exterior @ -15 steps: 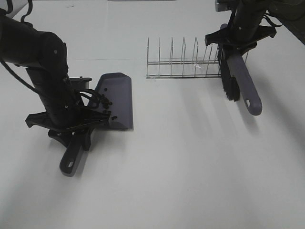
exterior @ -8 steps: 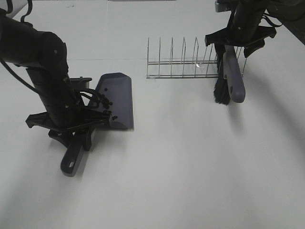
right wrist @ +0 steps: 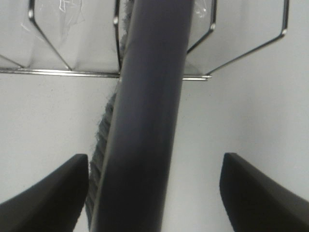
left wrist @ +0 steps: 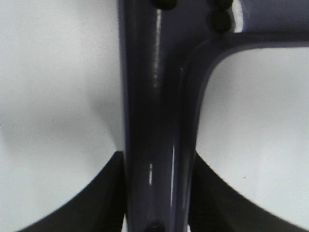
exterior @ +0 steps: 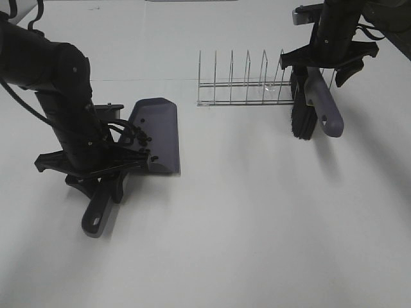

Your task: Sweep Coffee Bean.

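Grey-purple dustpan (exterior: 156,133) held several coffee beans (exterior: 142,137), the left gripper (left wrist: 155,193) clenched on its handle; right gripper (right wrist: 154,193) stood released, brush (exterior: 313,102) seemingly leaning in the wire rack (exterior: 247,86).

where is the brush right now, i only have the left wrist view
Observer: The brush stands at the right end of the wire rack, directly below the right arm.
Operator: is the right pincer gripping it
Observer: No. The right pincer is open, with its jaws wide apart on either side of the handle.
Operator: are the beans all in the pan
Observer: The coffee beans I can see lie at the back of the dustpan, by its handle. I spot none on the table.
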Tool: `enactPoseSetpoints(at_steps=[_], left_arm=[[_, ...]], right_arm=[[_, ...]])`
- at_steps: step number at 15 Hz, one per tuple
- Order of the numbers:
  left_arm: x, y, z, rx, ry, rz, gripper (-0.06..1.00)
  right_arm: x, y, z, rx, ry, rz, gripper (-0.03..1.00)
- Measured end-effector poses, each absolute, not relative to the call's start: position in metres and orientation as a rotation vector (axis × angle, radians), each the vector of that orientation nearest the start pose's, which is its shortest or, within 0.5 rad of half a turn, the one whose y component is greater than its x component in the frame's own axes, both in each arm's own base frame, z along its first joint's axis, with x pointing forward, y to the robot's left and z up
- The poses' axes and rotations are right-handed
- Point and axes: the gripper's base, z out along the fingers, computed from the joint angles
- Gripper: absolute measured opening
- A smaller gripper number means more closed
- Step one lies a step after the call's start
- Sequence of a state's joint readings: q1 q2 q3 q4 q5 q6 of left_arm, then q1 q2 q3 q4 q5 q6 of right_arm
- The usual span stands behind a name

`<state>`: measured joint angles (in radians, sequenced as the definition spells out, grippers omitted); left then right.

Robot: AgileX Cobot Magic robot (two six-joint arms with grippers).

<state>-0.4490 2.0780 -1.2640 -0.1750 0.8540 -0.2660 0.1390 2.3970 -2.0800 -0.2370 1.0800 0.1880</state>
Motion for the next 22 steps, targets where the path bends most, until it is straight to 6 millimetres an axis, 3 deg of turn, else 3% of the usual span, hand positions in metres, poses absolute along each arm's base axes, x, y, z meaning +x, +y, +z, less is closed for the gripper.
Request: enactPoseSetpoints(at_steps=[3, 5, 9, 12, 15, 17, 21, 22], left_arm=[[0.330, -0.173, 0.111, 0.107, 3.189, -0.191, 0.32], [0.330, -0.173, 0.111, 0.107, 3.189, -0.191, 0.32], [0.331, -0.173, 0.111, 0.106, 3.181, -0.195, 0.32], [0.333, -0.173, 0.111, 0.103, 3.159, -0.204, 0.32], [0.334, -0.174, 0.111, 0.095, 3.154, -0.214, 0.53], [0.333, -0.174, 0.112, 0.094, 3.162, -0.214, 0.56], [0.336, -0.175, 0.130, 0.153, 3.216, -0.166, 0.57], [0.334, -0.169, 0.160, 0.201, 3.156, -0.119, 0.57]], right_arm=[[0.502, 0.056, 0.163, -0.050, 2.878, -0.186, 0.64], [0.501, 0.056, 0.173, -0.048, 2.859, -0.175, 0.64], [0.487, 0.061, 0.236, -0.023, 2.769, -0.050, 0.64], [0.477, 0.069, 0.266, -0.014, 2.735, 0.107, 0.64], [0.466, 0.075, 0.287, -0.035, 2.718, 0.215, 0.64], [0.462, 0.076, 0.288, -0.048, 2.757, 0.228, 0.64], [0.461, 0.076, 0.290, -0.087, 2.751, 0.227, 0.64], [0.455, 0.075, 0.303, -0.094, 2.725, 0.236, 0.64]])
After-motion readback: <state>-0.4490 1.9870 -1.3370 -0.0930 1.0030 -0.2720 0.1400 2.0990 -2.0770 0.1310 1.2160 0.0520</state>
